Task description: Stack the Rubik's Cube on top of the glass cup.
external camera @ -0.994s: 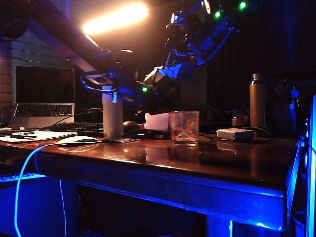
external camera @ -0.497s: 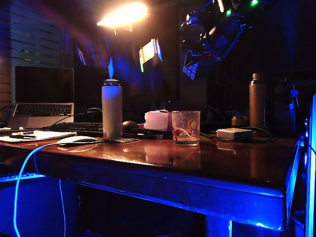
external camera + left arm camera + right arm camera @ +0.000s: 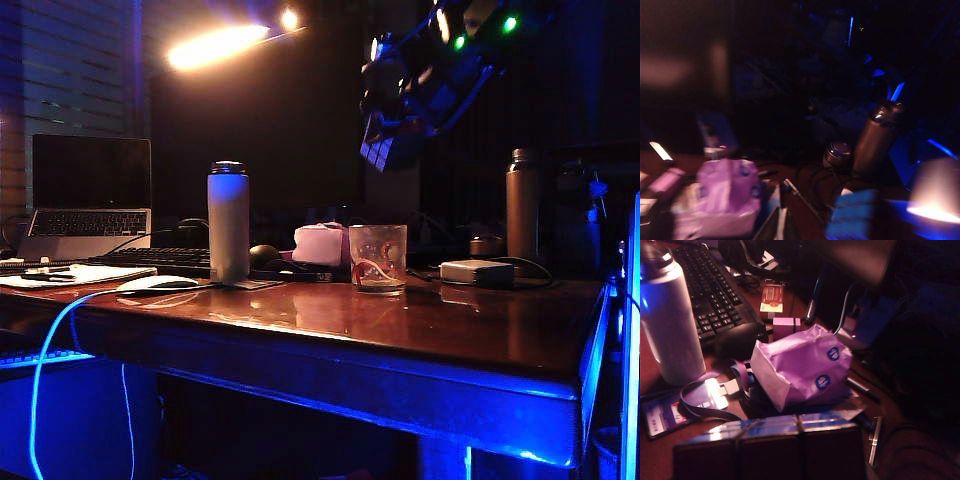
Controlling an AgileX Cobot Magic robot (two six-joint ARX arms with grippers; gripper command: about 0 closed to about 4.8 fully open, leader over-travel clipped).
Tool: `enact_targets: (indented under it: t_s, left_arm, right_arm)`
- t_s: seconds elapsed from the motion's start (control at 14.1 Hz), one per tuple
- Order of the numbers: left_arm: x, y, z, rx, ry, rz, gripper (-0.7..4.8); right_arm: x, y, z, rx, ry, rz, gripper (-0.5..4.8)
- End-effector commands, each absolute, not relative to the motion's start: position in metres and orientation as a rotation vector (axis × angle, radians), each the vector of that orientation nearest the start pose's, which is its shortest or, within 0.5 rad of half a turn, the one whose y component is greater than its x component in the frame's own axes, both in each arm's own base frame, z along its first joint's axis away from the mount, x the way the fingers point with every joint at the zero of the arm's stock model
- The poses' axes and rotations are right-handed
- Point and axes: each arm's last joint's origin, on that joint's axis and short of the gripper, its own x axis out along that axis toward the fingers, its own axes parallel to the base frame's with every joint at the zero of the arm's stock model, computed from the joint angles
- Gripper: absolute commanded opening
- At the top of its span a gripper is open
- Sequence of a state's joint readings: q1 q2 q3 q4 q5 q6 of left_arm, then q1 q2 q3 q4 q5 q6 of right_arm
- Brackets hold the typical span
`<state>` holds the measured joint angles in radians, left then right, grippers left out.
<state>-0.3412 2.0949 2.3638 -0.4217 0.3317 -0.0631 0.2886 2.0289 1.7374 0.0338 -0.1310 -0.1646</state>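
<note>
High above the dark wooden table (image 3: 420,330), the right gripper (image 3: 392,140) is grasping the small grid-faced Rubik's Cube (image 3: 385,150), hanging over the short clear glass cup (image 3: 378,258). The left gripper is showing in the left wrist view.

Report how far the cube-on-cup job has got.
Done: the Rubik's Cube is off the table, held high by the right pincer; it fills the near edge of the right wrist view. In hand: it hangs above the glass cup, well clear of the rim. Left: lower it onto the cup and release. The left pincer is in the left wrist view.
</note>
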Motion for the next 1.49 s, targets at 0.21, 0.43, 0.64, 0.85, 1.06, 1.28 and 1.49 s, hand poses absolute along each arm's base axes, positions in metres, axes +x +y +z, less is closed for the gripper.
enact_targets:
  t_s: [0.21,0.43,0.64,0.85,1.06,1.28,1.49]
  left_arm:
    - [0.381,-0.137,0.491,0.027,0.170,-0.657,-0.03]
    - [0.369,-0.132,0.499,0.028,0.176,-0.654,-0.03]
    - [0.367,-0.132,0.501,0.027,0.175,-0.657,-0.03]
    - [0.366,-0.132,0.501,0.026,0.179,-0.657,-0.03]
    - [0.366,-0.132,0.500,0.025,0.182,-0.658,-0.03]
    - [0.366,-0.131,0.500,0.024,0.189,-0.657,-0.03]
    - [0.362,-0.130,0.500,0.024,0.212,-0.657,-0.03]
  right_arm:
    - [0.480,0.148,0.261,-0.169,0.258,0.467,3.05]
    - [0.485,0.150,0.251,-0.169,0.255,0.470,3.05]
    - [0.482,0.152,0.246,-0.157,0.302,0.551,3.06]
    - [0.480,0.153,0.242,-0.157,0.348,0.559,3.06]
    - [0.479,0.153,0.240,-0.158,0.372,0.560,3.77]
    - [0.478,0.152,0.244,-0.158,0.364,0.560,4.79]
    - [0.473,0.151,0.261,-0.159,0.326,0.557,4.79]
